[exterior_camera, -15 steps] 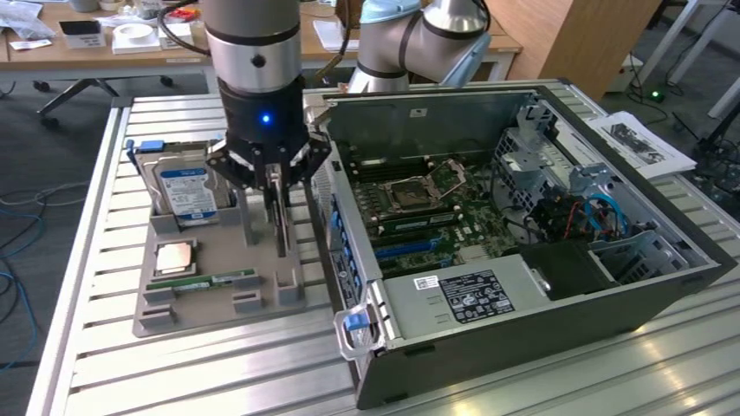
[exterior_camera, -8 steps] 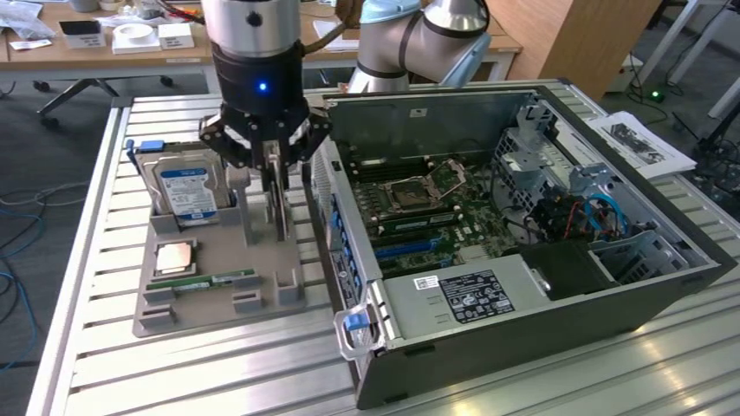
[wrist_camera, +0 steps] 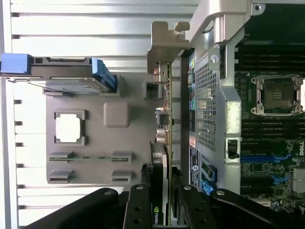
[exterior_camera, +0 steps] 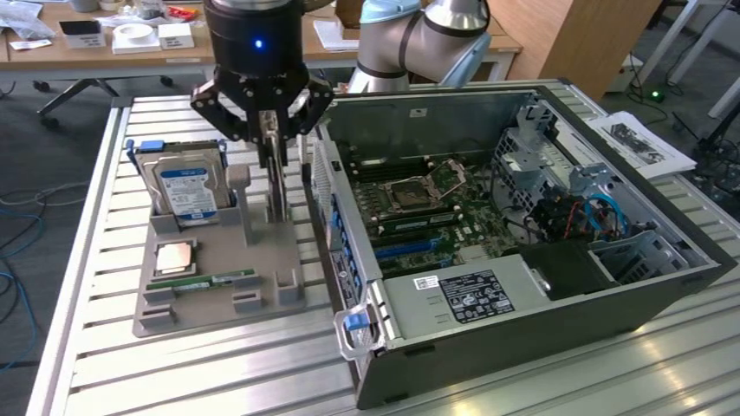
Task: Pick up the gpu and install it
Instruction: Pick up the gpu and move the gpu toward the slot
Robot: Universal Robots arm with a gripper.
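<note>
The gpu [exterior_camera: 277, 182] is a thin dark card hanging on edge, its pale metal bracket [wrist_camera: 164, 43] at one end. My gripper [exterior_camera: 272, 130] is shut on it from above, with a black finger pressed on each face of the card [wrist_camera: 165, 119]. The card sits over the side of the grey holder [exterior_camera: 208, 308] that faces the open computer case [exterior_camera: 682, 243]. I cannot tell whether its lower edge still touches the holder. The motherboard [exterior_camera: 428, 208] lies bare inside the case, with blue slots [exterior_camera: 405, 249] near the case's perforated rear wall [wrist_camera: 209, 109].
On the grey holder [wrist_camera: 133, 157] stand a silver hard drive with a blue label [exterior_camera: 185, 186], a square processor [exterior_camera: 173, 257] and a slim green memory stick [exterior_camera: 214, 282]. The case wall rises close beside the card. Papers [exterior_camera: 642, 143] lie at the exterior view's right.
</note>
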